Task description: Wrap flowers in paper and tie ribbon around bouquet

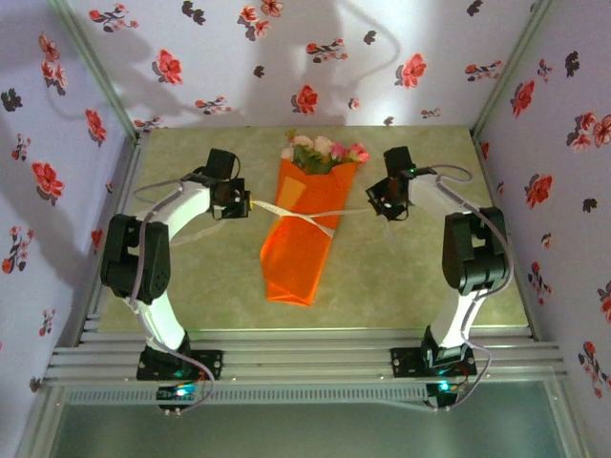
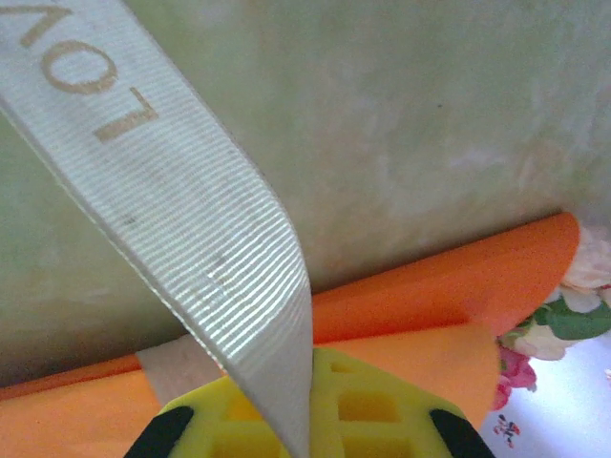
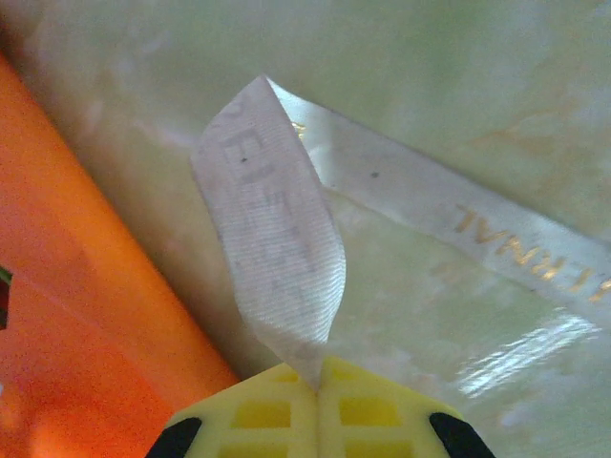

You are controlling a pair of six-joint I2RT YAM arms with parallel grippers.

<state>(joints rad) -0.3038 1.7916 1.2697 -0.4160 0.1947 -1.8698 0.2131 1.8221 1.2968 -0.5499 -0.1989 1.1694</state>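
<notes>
A: The pale green marbled desk point(image 1: 410, 277) is spreading beneath the left claw point(image 1: 246, 203) and the right claw point(image 1: 374, 202). What is lying between them?

B: The bouquet point(image 1: 304, 239), a slim cone of bright orange glossy paper, is lying flat on the desk midway between the two claws. Its wide end is reaching just beyond them and its narrow tip is pointing back past them toward the arm bases.

A: And the flowers?

B: The small pink, cream and white flowers point(image 1: 325, 151) with green leaves are showing at that wide end, a little farther out than either claw.

A: Where is the ribbon running?

B: The long narrow cream-white ribbon point(image 1: 315, 218) with gold lettering is stretching from one claw across the top of the cone to the other; its strands appear to be crossing over the paper.

A: How are the claws standing?

B: Both are clamping it. The left claw's yellow pads point(image 2: 363, 410) are pressing together on one end, and the right claw's yellow pads point(image 3: 258, 415) are pinching the other, which is curling up just above them.
</notes>
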